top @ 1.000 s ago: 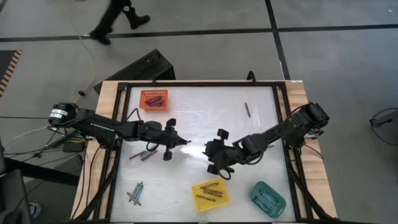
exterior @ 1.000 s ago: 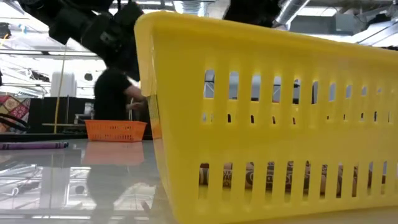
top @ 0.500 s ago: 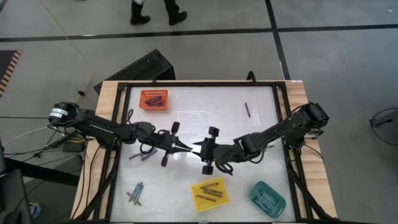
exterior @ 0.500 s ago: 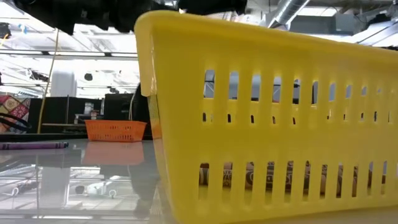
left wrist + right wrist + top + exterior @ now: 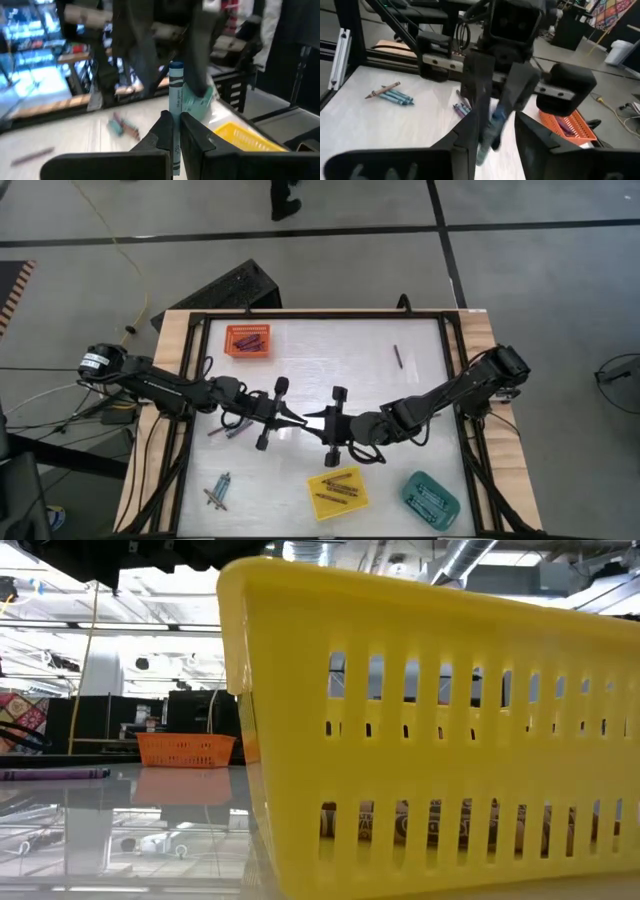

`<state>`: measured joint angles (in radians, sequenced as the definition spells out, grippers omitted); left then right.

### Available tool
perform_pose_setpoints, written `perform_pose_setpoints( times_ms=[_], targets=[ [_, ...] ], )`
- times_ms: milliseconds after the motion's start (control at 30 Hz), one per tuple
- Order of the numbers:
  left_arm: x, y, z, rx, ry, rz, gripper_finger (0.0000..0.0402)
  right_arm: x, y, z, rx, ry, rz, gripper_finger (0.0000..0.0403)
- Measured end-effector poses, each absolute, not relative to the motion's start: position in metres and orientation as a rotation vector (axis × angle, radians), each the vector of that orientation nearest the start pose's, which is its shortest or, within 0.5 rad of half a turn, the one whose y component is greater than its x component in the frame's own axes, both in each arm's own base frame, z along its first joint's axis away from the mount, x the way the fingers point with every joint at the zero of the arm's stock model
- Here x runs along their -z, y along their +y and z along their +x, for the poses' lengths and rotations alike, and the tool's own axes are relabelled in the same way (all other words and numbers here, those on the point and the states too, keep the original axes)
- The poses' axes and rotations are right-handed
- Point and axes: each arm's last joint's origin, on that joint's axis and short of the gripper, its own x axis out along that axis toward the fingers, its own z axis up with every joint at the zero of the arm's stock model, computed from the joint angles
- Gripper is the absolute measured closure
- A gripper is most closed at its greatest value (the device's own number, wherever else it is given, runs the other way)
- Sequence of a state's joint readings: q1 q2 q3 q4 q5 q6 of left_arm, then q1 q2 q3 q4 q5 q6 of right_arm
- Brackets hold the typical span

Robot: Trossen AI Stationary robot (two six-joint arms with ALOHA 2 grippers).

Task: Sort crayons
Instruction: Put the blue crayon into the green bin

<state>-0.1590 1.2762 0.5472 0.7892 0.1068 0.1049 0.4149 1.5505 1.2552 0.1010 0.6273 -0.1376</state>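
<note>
Right tool [image 5: 322,423] brackets left's crayon [image 5: 175,85] — yellow tray [image 5: 358,498] holds brownish ones.

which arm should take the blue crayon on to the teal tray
Probably the right. The left gripper is shut on the blue crayon, and the right gripper already has its fingers around its free end. The teal tray sits on the right arm's side.

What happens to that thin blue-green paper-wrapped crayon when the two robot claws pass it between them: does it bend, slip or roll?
The blue-green paper-wrapped crayon probably stays stiff: it stands straight out of the shut left gripper without sagging. Its paper sleeve likely helps the grip. Being round and thin, it would probably roll if dropped on the smooth white table. The right gripper brackets it, fingers apart.
</note>
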Motion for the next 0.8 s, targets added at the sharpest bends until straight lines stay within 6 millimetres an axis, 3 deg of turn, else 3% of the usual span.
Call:
perform_pose_setpoints(
  times_ms=[800],
  targets=[
    [-0.2466,-0.0470,0.2580,0.277,-0.109,0.111,0.0401,-0.3360,0.1294,0.3325,0.173,0.182,-0.246,0.0397]
  ],
)
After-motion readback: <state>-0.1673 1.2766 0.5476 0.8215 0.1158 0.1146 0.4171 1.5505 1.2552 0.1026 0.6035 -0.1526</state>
